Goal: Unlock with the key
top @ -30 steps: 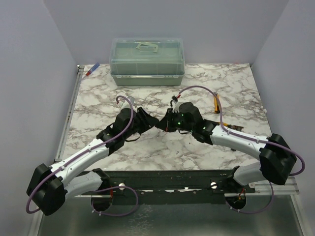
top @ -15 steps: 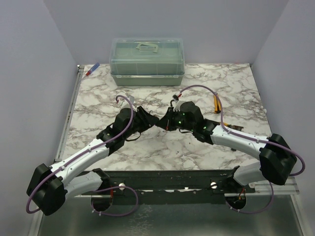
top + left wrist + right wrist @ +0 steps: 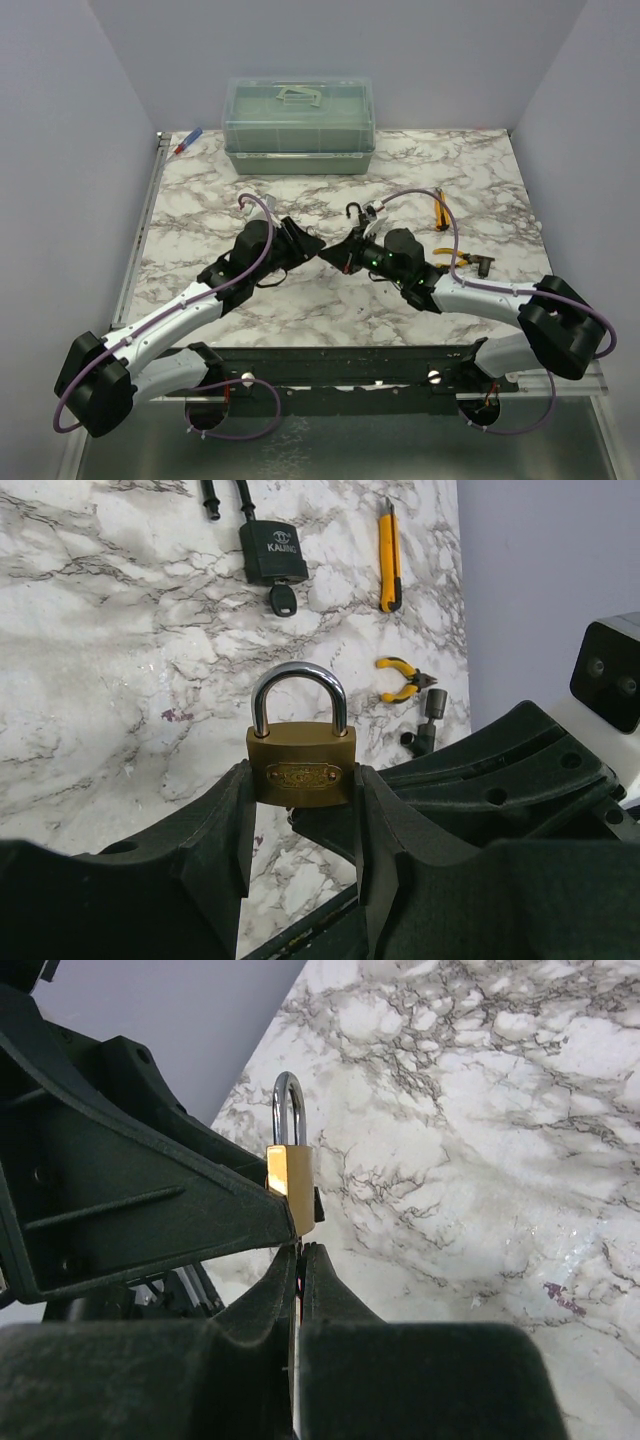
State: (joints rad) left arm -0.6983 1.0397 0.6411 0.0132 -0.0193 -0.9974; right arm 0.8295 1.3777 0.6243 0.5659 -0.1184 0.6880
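- Top view: the left hand (image 3: 303, 243) and the right hand (image 3: 343, 256) are seen tip to tip above the marble-patterned desk (image 3: 200, 200). What sits between them is too small to be made out here.
- Left wrist view: the small brass padlock (image 3: 300, 768) is gripped upright by the left hand and should be held steady. The tiny key with a rounded black head (image 3: 282, 601) is seen touching the base of the black padlock (image 3: 272, 552) (seemingly seated in it), well apart from both hands. Its shaft is hidden.
- Right wrist view: the right hand is pinched fully closed just beneath the small brass padlock. Any insertion should be kept in line with the underside. Whether anything thin is pinched cannot be told, and the keyhole is hidden.
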